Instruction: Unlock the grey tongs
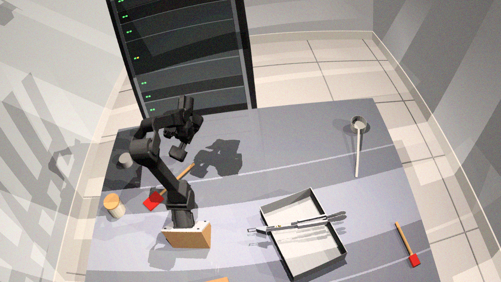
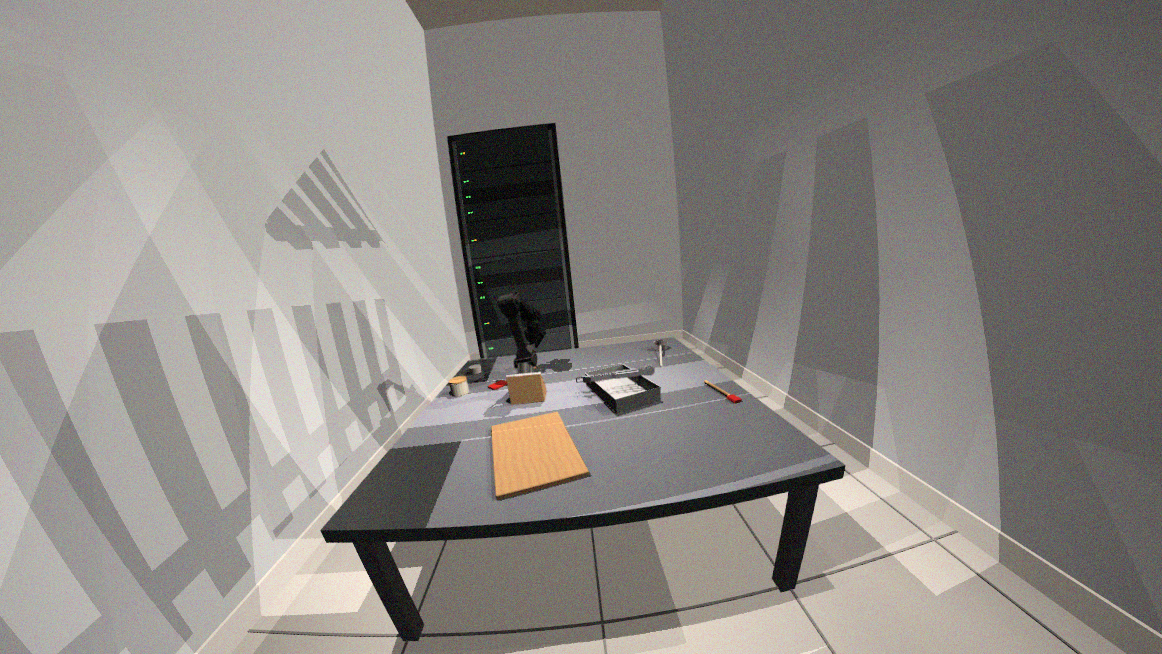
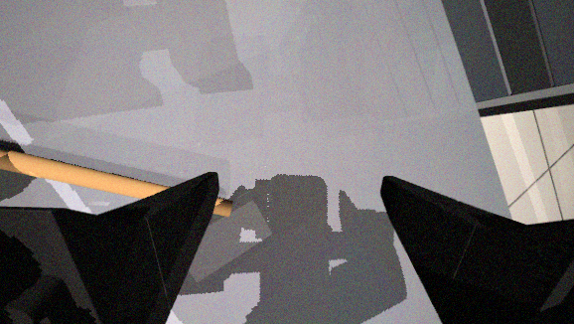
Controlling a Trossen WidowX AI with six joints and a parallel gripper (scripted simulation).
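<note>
Gripper [image 3: 299, 186] fingers spread wide, holding nothing, above the grey table [image 1: 280, 147]. The wrist view shows this. Grey tongs [image 1: 298, 223] lie across the roasting tin [image 1: 336, 241]; the wooden board [image 2: 536, 452] sits nearer, server rack [image 2: 512, 235] behind.

Arm [image 1: 164, 175] rising from its base, leaning back, folded at the elbow, forearm reaching forward and wrist bent downward. Gripper [image 3: 299, 186] hanging above the table, fingers spread wide apart, nothing between them, well clear of any contact.
</note>
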